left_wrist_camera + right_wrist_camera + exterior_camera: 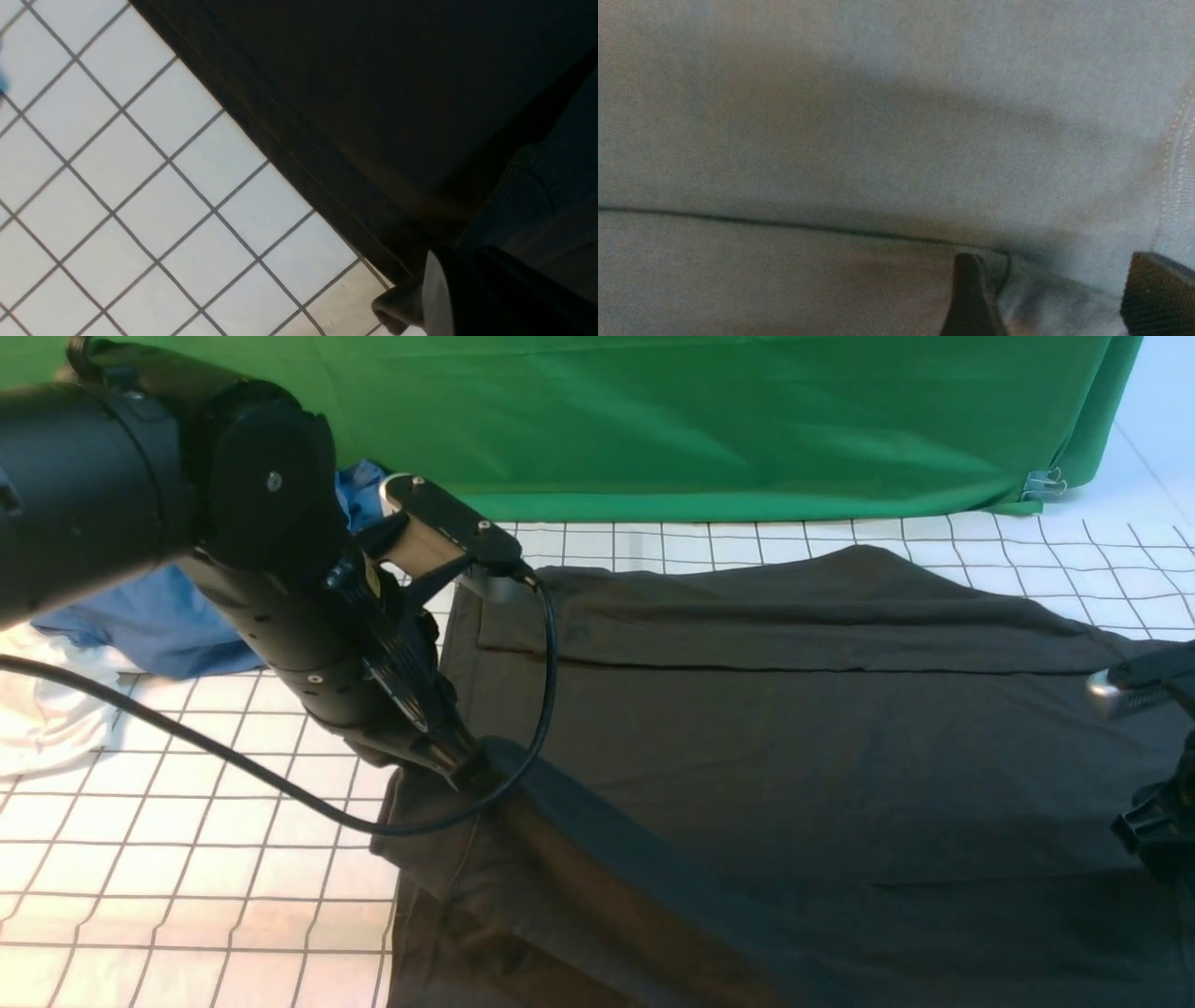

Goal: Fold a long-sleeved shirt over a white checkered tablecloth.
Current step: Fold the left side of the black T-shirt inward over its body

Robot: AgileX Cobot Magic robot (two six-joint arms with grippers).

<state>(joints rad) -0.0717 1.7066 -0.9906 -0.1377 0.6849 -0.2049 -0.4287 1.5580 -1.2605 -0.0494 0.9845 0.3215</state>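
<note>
The long-sleeved shirt [794,737] lies spread over the middle and right of the white checkered tablecloth [187,859], with one sleeve already folded along its far side. The left gripper [459,763] is pinched closed on cloth at the shirt's left edge. The right gripper [1052,280] hangs parted and empty above the fabric. Most of the folding seems left to do.

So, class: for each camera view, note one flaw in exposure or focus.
Front view: long-sleeved shirt underexposed, texture mostly lost. Left wrist view: white checkered tablecloth bright, shirt near black. Right wrist view: shirt washed pale grey, grainy; right fingers blurred.
</note>
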